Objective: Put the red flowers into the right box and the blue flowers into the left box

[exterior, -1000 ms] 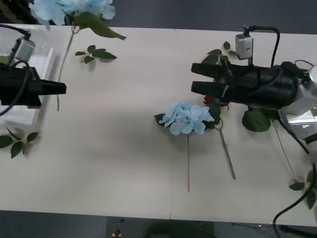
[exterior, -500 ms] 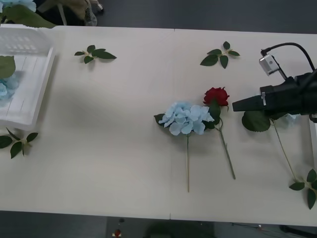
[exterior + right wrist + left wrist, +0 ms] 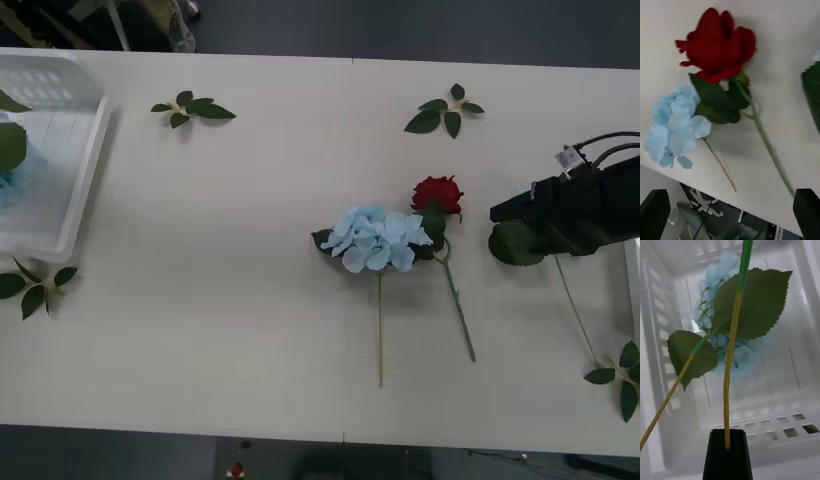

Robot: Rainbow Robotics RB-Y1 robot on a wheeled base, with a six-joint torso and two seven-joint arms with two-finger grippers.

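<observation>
Pale table (image 3: 250, 300). Loose leaf sprigs lie on it: one (image 3: 192, 108) at 11 o'clock from centre, one (image 3: 445, 111) at 1 o'clock, one (image 3: 33, 285) at the 9 o'clock edge, one (image 3: 622, 378) at 4 o'clock. All lie flat, well apart. Dark floor (image 3: 400, 30) past the far edge.

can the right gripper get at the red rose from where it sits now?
Probably yes. The right gripper is open and level with the red rose, with bare table between them. The blue hydrangea lies on the rose's far side, touching its leaves, so a grab could catch it.
</observation>
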